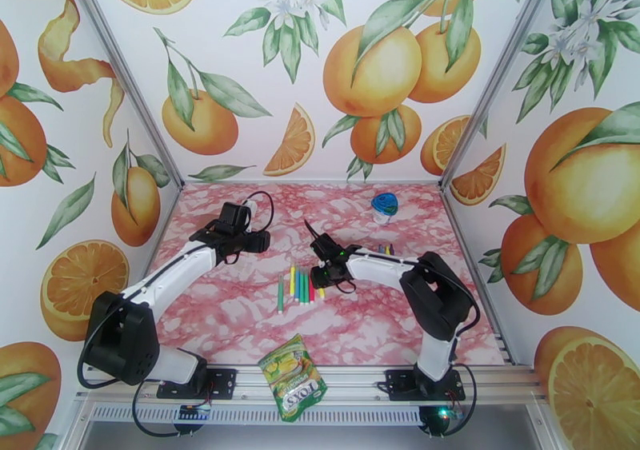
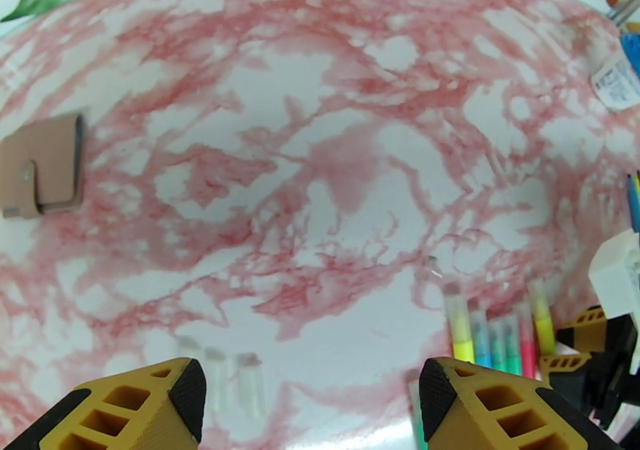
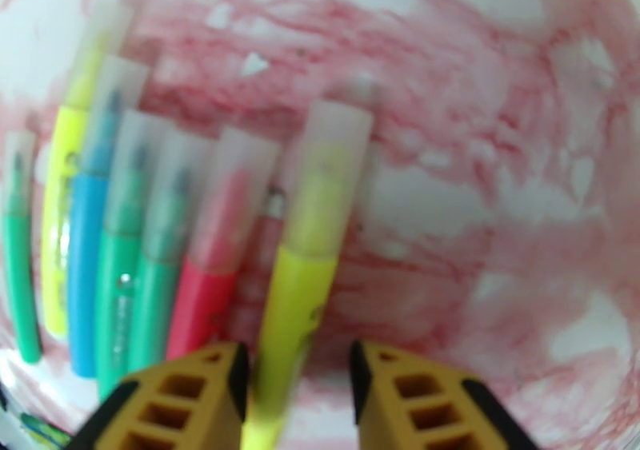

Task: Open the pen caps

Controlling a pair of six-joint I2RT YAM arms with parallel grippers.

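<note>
My right end effector (image 3: 298, 356) straddles the yellow pen (image 3: 296, 300), not clenched, with a gap showing at one finger. Beside it, pen caps (image 3: 240, 172) sit on pens lying in a row mid-tabletop (image 3: 496, 204). My left end effector (image 2: 310, 376) hangs released over the tabletop.

Two white-and-black arms rise from bases at the near edge. The left arm (image 1: 172, 272) leans forward and toward the centre, its wrist bent and level; the left gripper (image 2: 312, 404) hovers with its yellow, black-padded fingers (image 2: 128, 412) spread wide and nothing between them. The right arm (image 1: 432, 300) folds at a raised elbow and reaches left; the right gripper (image 3: 298, 388) points down low, jaws partly apart
</note>
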